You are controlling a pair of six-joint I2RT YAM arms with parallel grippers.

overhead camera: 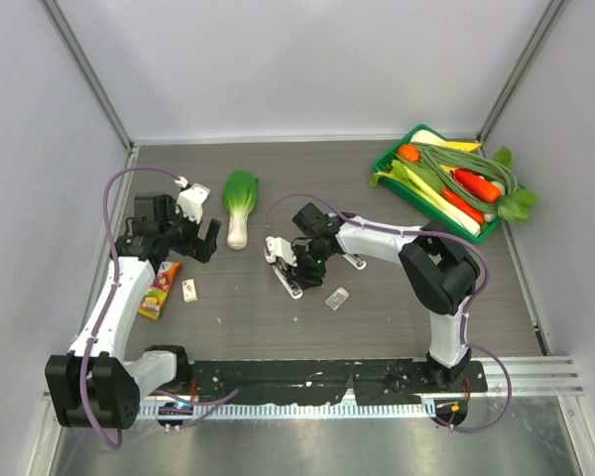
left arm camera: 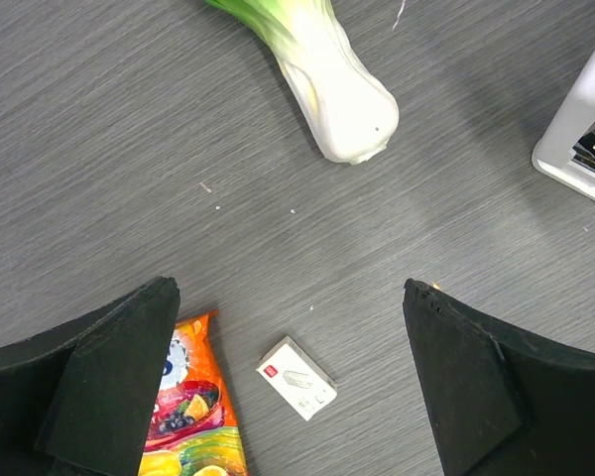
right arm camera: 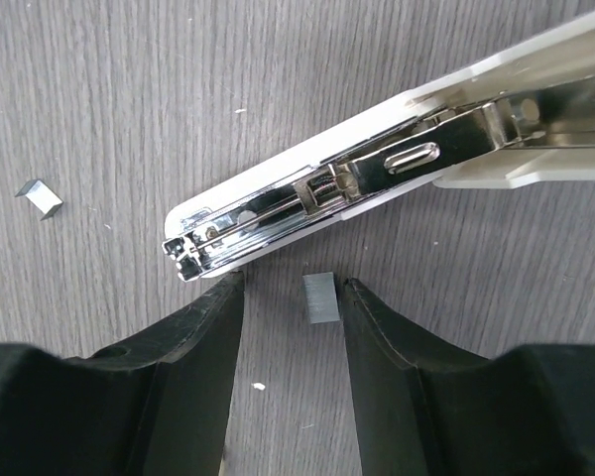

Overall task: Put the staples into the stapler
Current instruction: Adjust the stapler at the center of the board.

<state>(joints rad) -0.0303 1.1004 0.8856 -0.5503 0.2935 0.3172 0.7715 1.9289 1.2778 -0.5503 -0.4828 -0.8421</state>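
**Surroundings.** A bok choy [overhead camera: 240, 203] lies on the surface between your 2 arms. A bright snack packet [overhead camera: 160, 290] lies beside the left arm. A green tray [overhead camera: 395, 152] of vegetables sits at the far right corner, well apart from the work. A small pale bar [overhead camera: 337, 297] lies near the right arm, on its near side. Nothing stands between your right claw [right arm camera: 293, 288] and the stapler [overhead camera: 290, 285].

**Surface and room.** The surface [overhead camera: 397, 327] is dark grey with a wood grain. Pale walls close it in on 3 sides, and a metal rail runs along the near edge.

**Task items.** The stapler lies opened at mid-surface, directly under your right claw. The staple box [overhead camera: 189, 290] lies flat near the left arm, just beside the snack packet and not touching it.

**View differences.**
- **Right wrist view:** This is the only view that shows the stapler's silvery channel exposed. A short grey staple strip [right arm camera: 320, 297] sits between the fingers, close to 1 of them and clear of the other. Your right claw is partly spread and pinches nothing. A loose staple fragment [right arm camera: 40, 196] lies apart from it.
- **Top view:** The strip can't be made out here, but the fragment shows as a small pale speck.
- **Left wrist view:** Your left claw [left arm camera: 288, 297] is spread wide. The staple box shows between its fingers, untouched, and a white corner of the stapler shows at the frame edge.
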